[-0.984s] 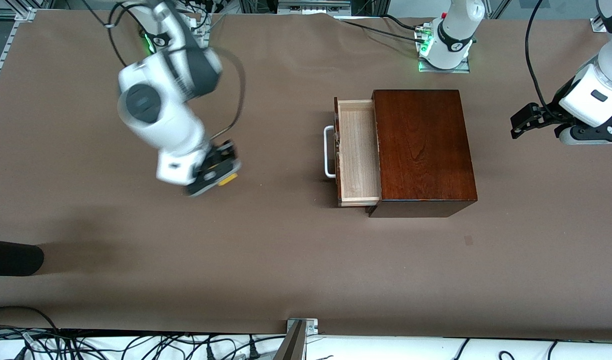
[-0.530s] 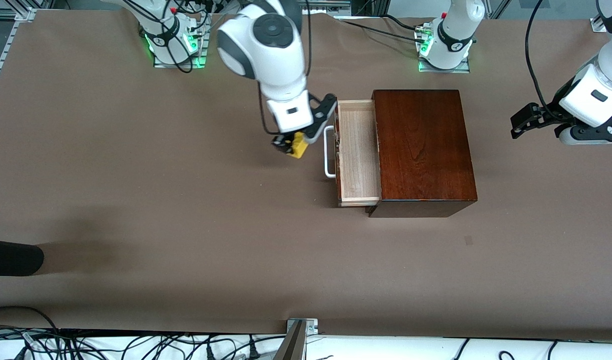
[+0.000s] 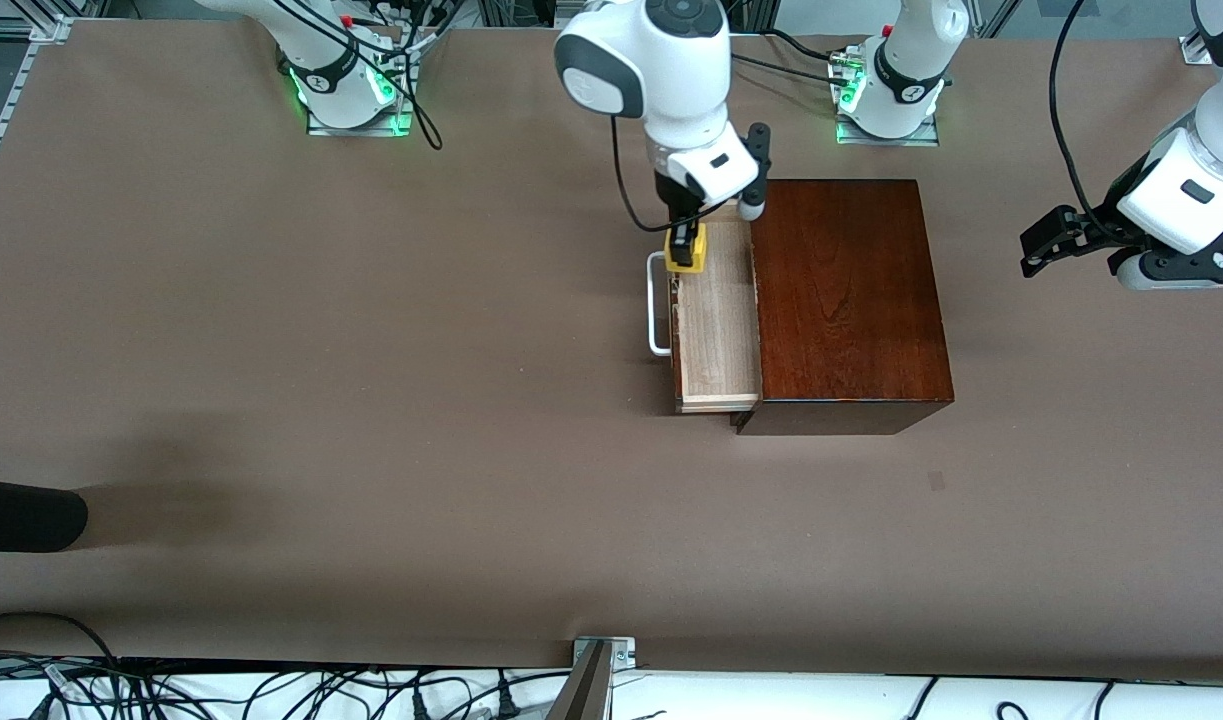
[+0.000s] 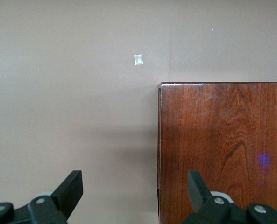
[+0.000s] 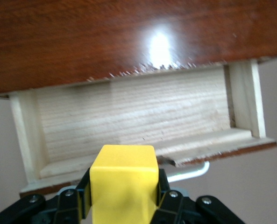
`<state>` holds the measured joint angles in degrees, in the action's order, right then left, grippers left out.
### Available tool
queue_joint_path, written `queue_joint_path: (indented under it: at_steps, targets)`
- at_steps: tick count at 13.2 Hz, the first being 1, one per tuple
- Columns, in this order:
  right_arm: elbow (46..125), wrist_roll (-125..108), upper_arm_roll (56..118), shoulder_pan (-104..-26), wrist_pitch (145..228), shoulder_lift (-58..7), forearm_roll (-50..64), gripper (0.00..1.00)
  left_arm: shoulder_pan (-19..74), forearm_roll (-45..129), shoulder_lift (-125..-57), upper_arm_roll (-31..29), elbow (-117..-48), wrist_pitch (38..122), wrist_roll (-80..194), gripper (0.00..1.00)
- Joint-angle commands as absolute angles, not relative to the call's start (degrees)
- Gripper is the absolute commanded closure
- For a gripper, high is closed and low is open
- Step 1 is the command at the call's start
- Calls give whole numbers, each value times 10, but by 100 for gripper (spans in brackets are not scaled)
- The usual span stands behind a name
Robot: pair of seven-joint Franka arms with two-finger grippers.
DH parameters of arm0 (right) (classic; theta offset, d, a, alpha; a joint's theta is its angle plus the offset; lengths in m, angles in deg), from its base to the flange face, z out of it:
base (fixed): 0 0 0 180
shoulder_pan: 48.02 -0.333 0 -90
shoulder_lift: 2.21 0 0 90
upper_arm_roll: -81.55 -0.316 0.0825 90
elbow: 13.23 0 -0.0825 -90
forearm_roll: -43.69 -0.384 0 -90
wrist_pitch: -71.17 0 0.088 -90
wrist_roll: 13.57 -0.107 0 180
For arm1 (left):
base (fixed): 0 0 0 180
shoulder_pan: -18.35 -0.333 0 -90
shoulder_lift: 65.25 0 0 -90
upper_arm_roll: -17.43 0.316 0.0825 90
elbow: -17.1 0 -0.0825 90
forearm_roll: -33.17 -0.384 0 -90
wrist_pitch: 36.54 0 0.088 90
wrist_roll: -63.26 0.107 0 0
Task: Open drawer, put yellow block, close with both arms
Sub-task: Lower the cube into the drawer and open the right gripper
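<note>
Drawer (image 3: 716, 340): open, pulled out of box (image 3: 841, 300) toward the right arm's end of desk (image 3: 371, 400), handle (image 3: 657, 305) outermost. Near end of tray bare; nothing lying in any part that shows.

Over its far end: block (image 3: 687, 248), pinched between the fingers of right gripper (image 3: 686, 252), up in the air, not yet inside. Seems to sit above the front rim rather than mid-tray.

Likely trouble:
- Letting go now: could strike the rim and tumble out onto desk beside handle.
- Coming down off-line: could knock a finger against the rim or the box edge and shove the drawer.
- Needs shifting toward box before release.

Left gripper (image 3: 1046, 245): waiting, fingers spread, holding nothing, over desk at the box's edge toward the left arm's end.
</note>
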<state>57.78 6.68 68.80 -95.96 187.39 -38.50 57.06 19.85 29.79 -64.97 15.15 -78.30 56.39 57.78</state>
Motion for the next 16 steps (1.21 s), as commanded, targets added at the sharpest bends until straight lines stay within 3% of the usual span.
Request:
queue_joint_path:
  at_steps: [1,16]
  targets:
    - [551,78,690,-979,1864,-403,593,99,197,310,-644,153,-784,557,590,0]
    - [551,96,690,-990,1888,-469,629,99,197,310,-644,153,-784,557,591,0]
